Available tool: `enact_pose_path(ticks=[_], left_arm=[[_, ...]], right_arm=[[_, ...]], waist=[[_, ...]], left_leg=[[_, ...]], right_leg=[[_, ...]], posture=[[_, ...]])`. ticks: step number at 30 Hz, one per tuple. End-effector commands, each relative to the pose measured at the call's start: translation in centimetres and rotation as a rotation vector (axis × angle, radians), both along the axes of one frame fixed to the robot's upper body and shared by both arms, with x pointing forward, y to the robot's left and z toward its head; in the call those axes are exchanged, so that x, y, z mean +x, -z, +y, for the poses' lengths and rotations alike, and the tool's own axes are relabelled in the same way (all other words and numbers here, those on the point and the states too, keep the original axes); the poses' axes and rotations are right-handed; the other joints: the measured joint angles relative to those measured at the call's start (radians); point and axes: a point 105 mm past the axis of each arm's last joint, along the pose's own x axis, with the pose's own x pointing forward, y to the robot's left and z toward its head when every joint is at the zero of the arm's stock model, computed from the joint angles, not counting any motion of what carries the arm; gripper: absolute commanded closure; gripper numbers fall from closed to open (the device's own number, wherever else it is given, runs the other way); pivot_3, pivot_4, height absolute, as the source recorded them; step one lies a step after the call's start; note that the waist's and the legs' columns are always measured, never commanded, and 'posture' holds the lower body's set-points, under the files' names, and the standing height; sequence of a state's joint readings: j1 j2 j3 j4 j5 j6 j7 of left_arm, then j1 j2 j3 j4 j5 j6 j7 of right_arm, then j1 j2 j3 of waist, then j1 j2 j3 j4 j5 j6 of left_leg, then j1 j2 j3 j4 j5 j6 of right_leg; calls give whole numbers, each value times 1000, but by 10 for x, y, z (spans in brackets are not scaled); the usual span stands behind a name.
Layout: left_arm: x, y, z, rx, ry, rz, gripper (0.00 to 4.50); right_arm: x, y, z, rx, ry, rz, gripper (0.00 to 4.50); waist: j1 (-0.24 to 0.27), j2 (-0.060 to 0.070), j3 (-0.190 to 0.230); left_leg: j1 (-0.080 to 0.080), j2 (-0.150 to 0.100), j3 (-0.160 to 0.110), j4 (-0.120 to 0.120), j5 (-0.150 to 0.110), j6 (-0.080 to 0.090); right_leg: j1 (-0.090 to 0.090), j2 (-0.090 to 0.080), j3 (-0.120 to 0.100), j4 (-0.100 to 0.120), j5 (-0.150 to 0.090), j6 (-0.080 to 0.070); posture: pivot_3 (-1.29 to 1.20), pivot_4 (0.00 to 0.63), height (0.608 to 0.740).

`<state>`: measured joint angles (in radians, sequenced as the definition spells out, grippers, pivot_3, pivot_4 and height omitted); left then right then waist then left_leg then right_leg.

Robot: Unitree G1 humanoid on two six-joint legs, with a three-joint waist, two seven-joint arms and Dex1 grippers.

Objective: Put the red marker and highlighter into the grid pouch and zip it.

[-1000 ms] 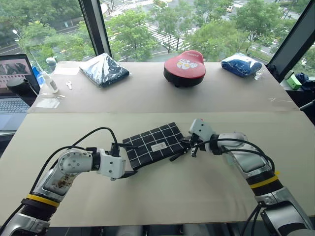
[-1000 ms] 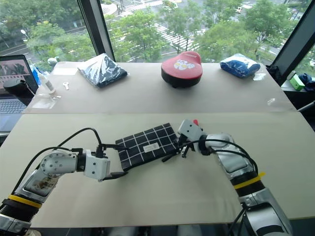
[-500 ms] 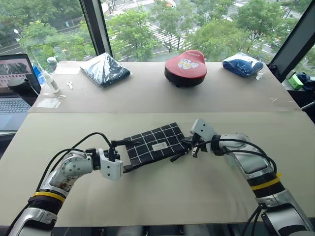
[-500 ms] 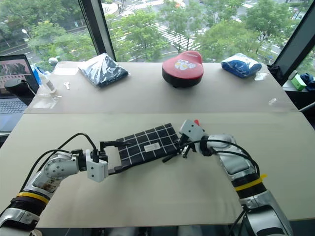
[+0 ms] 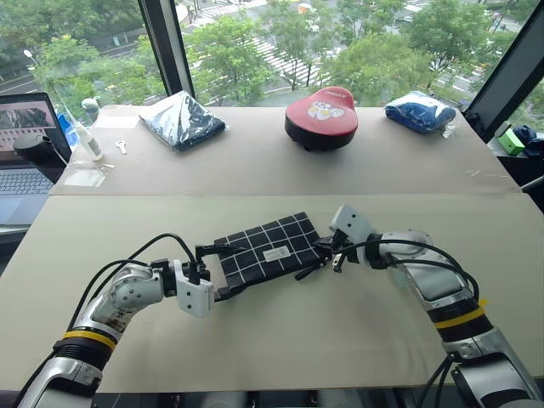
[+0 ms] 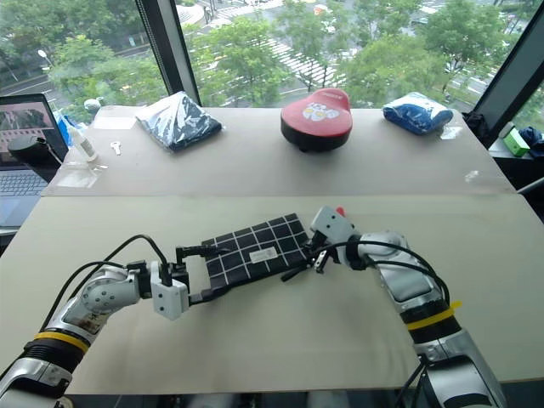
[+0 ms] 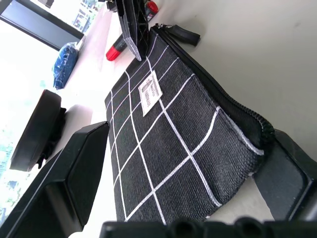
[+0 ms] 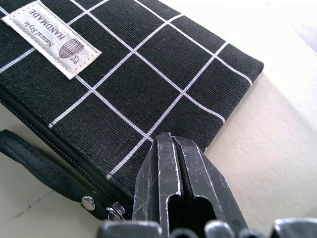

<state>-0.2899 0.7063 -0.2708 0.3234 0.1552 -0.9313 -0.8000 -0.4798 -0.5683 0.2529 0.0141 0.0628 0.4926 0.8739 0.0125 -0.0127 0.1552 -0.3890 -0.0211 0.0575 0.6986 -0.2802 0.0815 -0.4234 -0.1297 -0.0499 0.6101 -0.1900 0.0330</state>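
since a second ago the left gripper point(image 5: 223, 270) has narrowed its fingers point(image 7: 74, 183) round the pouch point(image 5: 268, 249) end at 8 o'clock, one finger either side, not plainly clamped; the pouch lies as before at mid bench point(image 5: 340, 340). the left forearm lies low, pointing toward 3 o'clock. the right gripper point(image 5: 330, 249) fingers point(image 8: 181, 191) are clenched at the pouch's 3 o'clock corner by the zip pull point(image 8: 34, 161). the label point(image 8: 52, 37) reads "natural style handmade". a red marker point(image 7: 116, 49) lies past the pouch.
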Motion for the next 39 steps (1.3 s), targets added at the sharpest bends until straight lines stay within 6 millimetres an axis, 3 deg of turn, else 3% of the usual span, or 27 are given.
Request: enact_pose_path(ticks=[1,6,8,14,17,19,24,26,27,29,34,36,39], left_arm=[[-2,3,2,16,13,26,2185],[0,2,4,4,7,36,3960],[4,0,3,-14,-6,21,4451],[7,4,5,-41,-46,61,4451],[12,4,9,-105,-110,91,4500],[14,3,11,-131,-135,104,4500],[19,0,14,-197,-196,127,4500],[28,-11,15,-312,-270,156,4500],[31,-15,16,-358,-298,169,4500],[37,-22,15,-432,-335,187,4500],[40,-38,4,-512,-344,197,4500],[37,-39,-3,-493,-318,189,4500],[36,-42,-8,-490,-302,185,4500]], right_arm=[[-4,9,-5,-6,13,55,4500],[-5,8,-4,1,7,55,4500],[-6,8,-4,4,1,54,4500],[-2,1,-3,112,42,73,4500],[25,-12,-18,321,263,104,3758],[33,-18,-24,364,327,103,3008],[13,-51,-14,502,185,163,1303],[9,-86,-26,660,165,196,655],[6,-101,-31,729,145,206,655],[5,-113,-45,706,162,152,655],[2,-77,-41,398,197,95,655],[12,-59,-39,296,264,72,655],[21,-47,-30,223,274,18,655]], waist=[[0,0,0],[-1,0,0],[-1,0,0],[0,0,0],[-2,0,0],[-1,1,0],[0,3,0],[-1,4,0],[0,4,1],[1,4,1],[-2,3,1],[-11,3,1],[-17,3,1]], left_leg=[[0,0,0,0,0,0],[0,0,0,0,0,0],[0,0,0,0,0,0],[0,0,0,0,0,0],[1,1,0,0,0,0],[1,1,0,-1,1,-1],[0,1,0,-2,1,-1],[-1,1,0,-3,1,-1],[-1,1,0,-3,1,-1],[-2,1,0,-3,1,-1],[-5,1,-1,-3,0,0],[-5,2,0,-3,-1,-1],[-8,1,4,-3,1,-3]], right_leg=[[0,0,0,0,0,0],[0,0,0,0,0,0],[0,0,0,0,0,0],[0,0,-1,0,0,0],[0,0,-1,0,0,0],[0,0,0,0,1,-1],[-2,-1,-1,0,1,-1],[-3,-2,-1,0,1,-1],[-3,-2,-1,0,1,-1],[-4,-2,-1,0,2,-2],[-5,-1,-4,-2,2,-1],[-5,0,-4,-2,2,-1],[-10,-1,-3,-1,2,-1]], posture=[[0,150,740],[0,150,740],[0,150,740],[0,150,740],[0,150,740],[0,150,740],[0,150,740],[0,150,740],[0,150,740],[0,150,740],[0,150,740],[0,150,740],[0,150,740]])
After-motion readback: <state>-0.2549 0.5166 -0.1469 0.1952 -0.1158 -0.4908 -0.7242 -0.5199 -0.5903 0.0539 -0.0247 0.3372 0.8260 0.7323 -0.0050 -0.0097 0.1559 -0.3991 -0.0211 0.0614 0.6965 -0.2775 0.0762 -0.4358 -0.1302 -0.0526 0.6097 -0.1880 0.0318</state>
